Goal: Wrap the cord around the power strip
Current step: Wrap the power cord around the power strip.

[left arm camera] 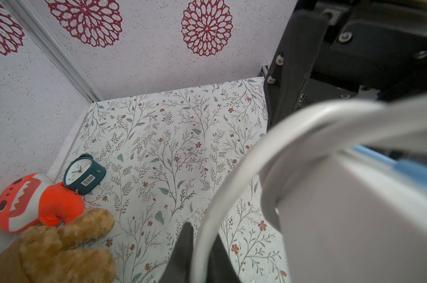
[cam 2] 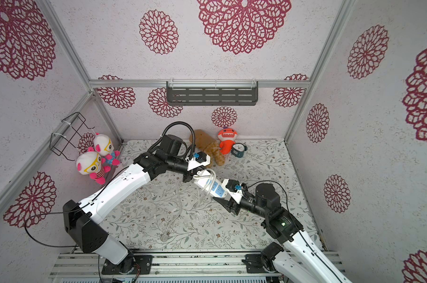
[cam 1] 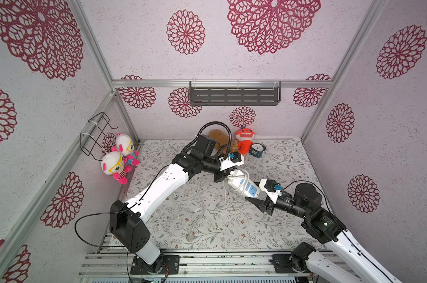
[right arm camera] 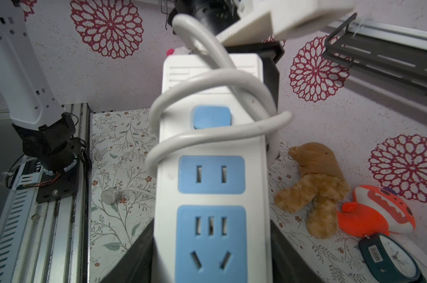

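Right wrist | right pincer [right arm camera: 212,245] grasps power strip [right arm camera: 211,174] at socket end | cord [right arm camera: 219,78] looped round it | left pincer [left arm camera: 202,245] state unclear

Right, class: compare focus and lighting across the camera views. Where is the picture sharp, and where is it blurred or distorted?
Left wrist view: the cord and power strip sit too close, heavily blurred, while the clock beyond is sharp. Right wrist view: sockets crisp, nearest edge soft. Both top views: even light, faint shadows, frame posts splayed by the wide lens.
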Controlling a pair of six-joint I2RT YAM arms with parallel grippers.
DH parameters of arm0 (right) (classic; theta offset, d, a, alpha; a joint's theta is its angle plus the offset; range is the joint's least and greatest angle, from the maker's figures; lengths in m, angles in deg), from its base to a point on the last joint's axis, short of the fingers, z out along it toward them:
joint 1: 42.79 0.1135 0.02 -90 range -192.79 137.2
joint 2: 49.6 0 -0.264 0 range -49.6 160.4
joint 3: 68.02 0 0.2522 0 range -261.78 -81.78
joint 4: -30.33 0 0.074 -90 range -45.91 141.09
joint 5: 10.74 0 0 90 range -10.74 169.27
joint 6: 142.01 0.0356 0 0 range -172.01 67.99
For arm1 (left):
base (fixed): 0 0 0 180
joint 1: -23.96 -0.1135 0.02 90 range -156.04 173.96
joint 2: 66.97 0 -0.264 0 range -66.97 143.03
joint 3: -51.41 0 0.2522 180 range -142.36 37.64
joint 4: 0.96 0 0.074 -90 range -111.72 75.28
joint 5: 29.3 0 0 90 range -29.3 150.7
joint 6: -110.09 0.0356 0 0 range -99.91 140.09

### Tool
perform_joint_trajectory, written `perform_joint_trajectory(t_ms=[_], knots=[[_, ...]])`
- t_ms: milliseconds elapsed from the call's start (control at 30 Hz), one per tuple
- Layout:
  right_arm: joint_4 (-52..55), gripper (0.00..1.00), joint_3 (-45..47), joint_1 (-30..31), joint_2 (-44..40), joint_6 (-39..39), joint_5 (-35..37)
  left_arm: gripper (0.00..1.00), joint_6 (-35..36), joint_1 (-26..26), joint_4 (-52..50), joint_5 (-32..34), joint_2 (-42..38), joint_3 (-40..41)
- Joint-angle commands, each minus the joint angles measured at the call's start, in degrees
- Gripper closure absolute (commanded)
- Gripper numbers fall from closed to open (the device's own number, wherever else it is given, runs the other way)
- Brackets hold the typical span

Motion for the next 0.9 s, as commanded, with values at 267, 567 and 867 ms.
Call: perform_joint_trajectory(t_ms=[267, 567, 867], knots=[[-15.18, 1.0, 0.04, 0.18, -1.26, 4.26, 3.38, 0.67, -13.96, -0.81, 18.22, -4.22, -0.91, 9.59], [-18.36, 1.0, 0.61, 0.18, -1.03, 6.01, 10.62, 0.68, -29.52, -0.7, 39.81, -5.93, -0.78, 21.4], [-16.66, 1.0, -1.05, 0.18, 1.37, 5.91, 16.98, 0.73, -38.74, 2.98, 52.25, -2.62, 1.35, 27.79]])
